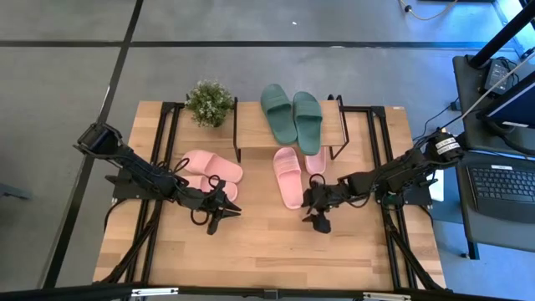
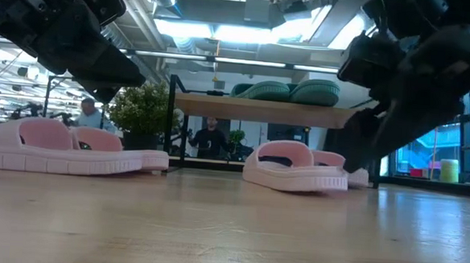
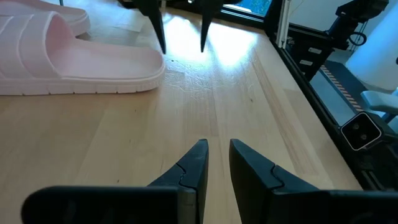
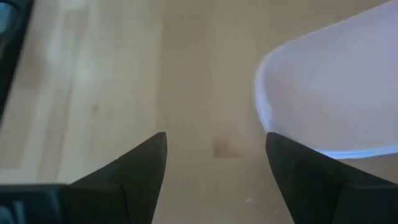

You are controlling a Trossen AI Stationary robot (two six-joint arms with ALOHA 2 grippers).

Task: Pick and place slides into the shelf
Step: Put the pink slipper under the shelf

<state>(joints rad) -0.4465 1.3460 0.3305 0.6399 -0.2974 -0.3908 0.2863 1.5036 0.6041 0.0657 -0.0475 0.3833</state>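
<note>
- The right gripper [image 1: 320, 219] hung low over the table [image 1: 276, 251] with its fingers spread wide and nothing between them, just beside the heel end of the nearer pink slide [image 1: 287, 176] of the middle pair.
- That slide lay lengthwise away from the gripper, toe toward the shelf [image 1: 251, 127]; its mate [image 1: 316, 160] sat partly under the shelf.
- The right wrist view showed the rounded end of the pink slide [image 4: 336, 93] ahead and off to one side of the open jaws, not yet between them.
- The left gripper [image 1: 216, 219] was nearly closed, holding nothing, close to the other pink pair [image 1: 209, 170].
- The right arm looked the nearer one for the middle slide.
- The green pair [image 1: 292, 115] already rested on the shelf top.
- No brand, label or writing could be read anywhere.
</note>
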